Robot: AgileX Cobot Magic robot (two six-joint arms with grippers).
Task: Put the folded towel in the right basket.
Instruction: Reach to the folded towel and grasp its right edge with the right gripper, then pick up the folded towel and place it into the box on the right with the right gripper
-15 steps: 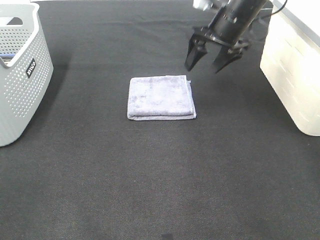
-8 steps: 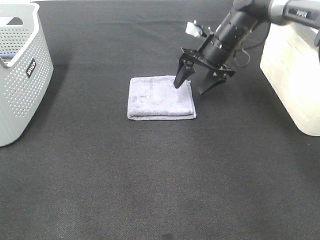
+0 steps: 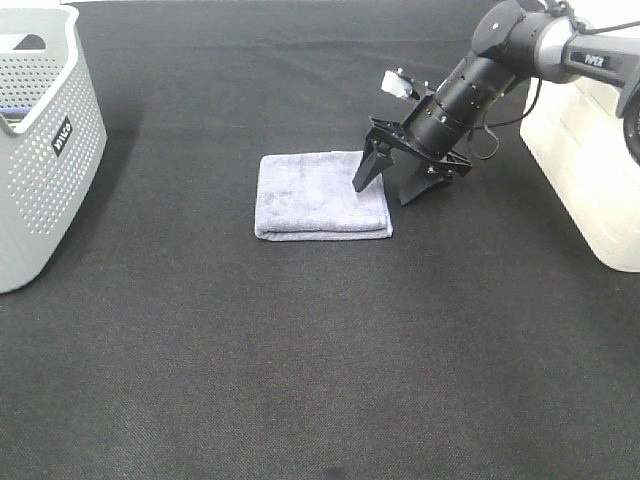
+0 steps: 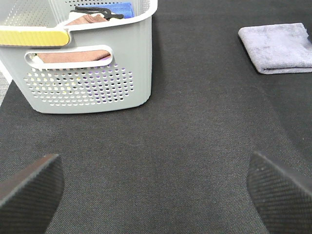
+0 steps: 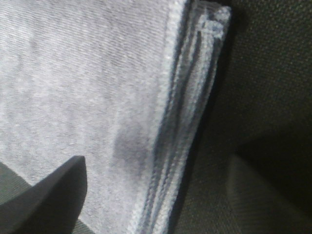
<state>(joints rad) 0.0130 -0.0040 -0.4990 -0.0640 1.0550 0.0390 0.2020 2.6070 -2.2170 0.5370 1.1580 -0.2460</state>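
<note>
**Desk:** Where does the folded towel (image 3: 322, 195) lie?

**Photographer:** Flat on the black surface (image 3: 300, 360), just above the centre of the high frame. It is well apart from the white right basket (image 3: 590, 180) at the right edge and from the grey left basket (image 3: 40, 150) at the upper left.

**Desk:** And the claws?

**Photographer:** The right claw (image 3: 386, 190) stands spread wide, straddling the towel's right-hand edge. 1 finger is over the cloth near its upper right corner, the other over bare surface just beside it. It pinches nothing. Whether the inner tip presses into the pile, I cannot tell. The left claw (image 4: 156, 195) hangs spread too, low in its own wrist frame, well apart from the towel and holding nothing.

**Desk:** How will the towel handle?

**Photographer:** Soft, light and limp, by my judgement, with nothing to break. The right wrist close-up shows several layers stacked along that edge. Napped cloth should not slip between the fingers, but it will sag, and it may fall open if only the top layer is caught.

**Desk:** So where to take hold?

**Photographer:** At that layered right edge, near its middle. 1 finger goes under the whole stack and 1 on top, closing through every fold. A corner grab risks the towel unfurling on the way to the basket.
</note>
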